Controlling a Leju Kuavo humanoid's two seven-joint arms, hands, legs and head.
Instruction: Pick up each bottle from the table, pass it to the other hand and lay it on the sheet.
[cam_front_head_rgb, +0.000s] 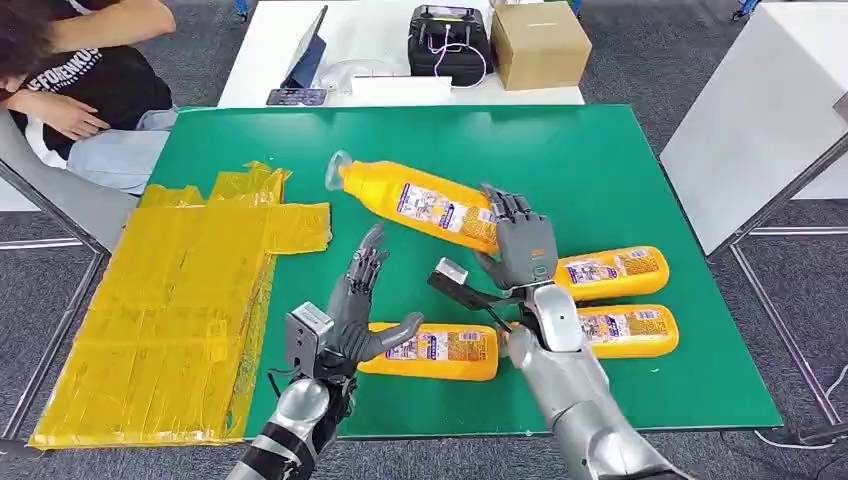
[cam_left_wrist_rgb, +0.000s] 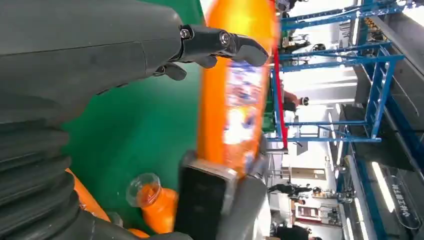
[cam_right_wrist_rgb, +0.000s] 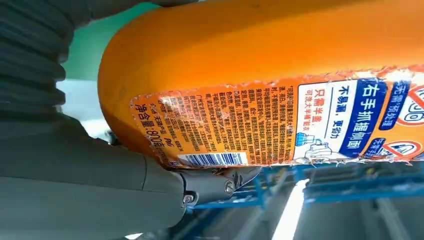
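Observation:
My right hand (cam_front_head_rgb: 522, 245) grips an orange bottle (cam_front_head_rgb: 420, 203) by its base and holds it tilted above the green table (cam_front_head_rgb: 580, 150), clear cap toward the back left. The right wrist view shows its labelled body (cam_right_wrist_rgb: 260, 75) close against the hand (cam_right_wrist_rgb: 75, 175). Spread and holding nothing, my left hand (cam_front_head_rgb: 358, 305) is just in front of the held bottle, which is blurred beyond the fingers (cam_left_wrist_rgb: 220, 42) in the left wrist view (cam_left_wrist_rgb: 232, 90). A second bottle (cam_front_head_rgb: 435, 350) lies beneath the left hand. The yellow sheet (cam_front_head_rgb: 170, 300) covers the table's left side.
Two more orange bottles (cam_front_head_rgb: 610, 272) (cam_front_head_rgb: 625, 330) lie at the right of the table. A person (cam_front_head_rgb: 80, 80) sits at the back left. A white table behind holds a cardboard box (cam_front_head_rgb: 540, 45), a black device (cam_front_head_rgb: 450, 40) and a tablet (cam_front_head_rgb: 305, 55).

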